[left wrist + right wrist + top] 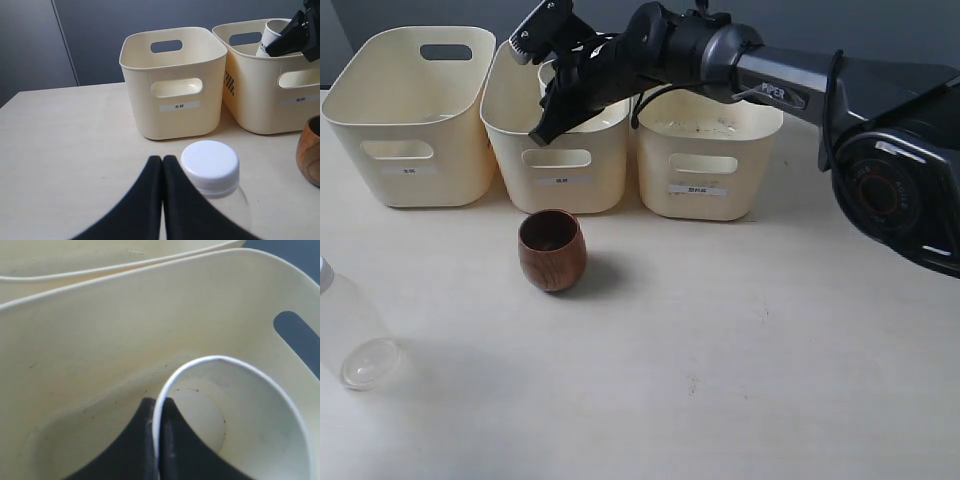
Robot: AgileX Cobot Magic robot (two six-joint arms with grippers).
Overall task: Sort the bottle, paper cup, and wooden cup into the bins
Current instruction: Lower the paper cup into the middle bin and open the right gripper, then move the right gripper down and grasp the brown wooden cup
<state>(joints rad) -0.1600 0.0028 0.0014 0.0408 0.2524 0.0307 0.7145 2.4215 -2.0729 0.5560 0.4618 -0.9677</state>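
My right gripper (159,407) is shut on the rim of the white paper cup (240,425), one finger inside and one outside. It holds the cup (549,72) over the middle bin (556,150), down between its walls (125,340). The brown wooden cup (552,250) stands on the table in front of that bin. The clear bottle (350,330) stands at the left front. My left gripper (162,161) is shut and holds nothing, its fingers just beside the bottle's white cap (210,162). That gripper does not show in the exterior view.
The left bin (410,120) and right bin (705,165) flank the middle one along the back of the pale table (720,350). The right arm (790,85) stretches over the right bin. The left bin (172,85) stands behind the bottle.
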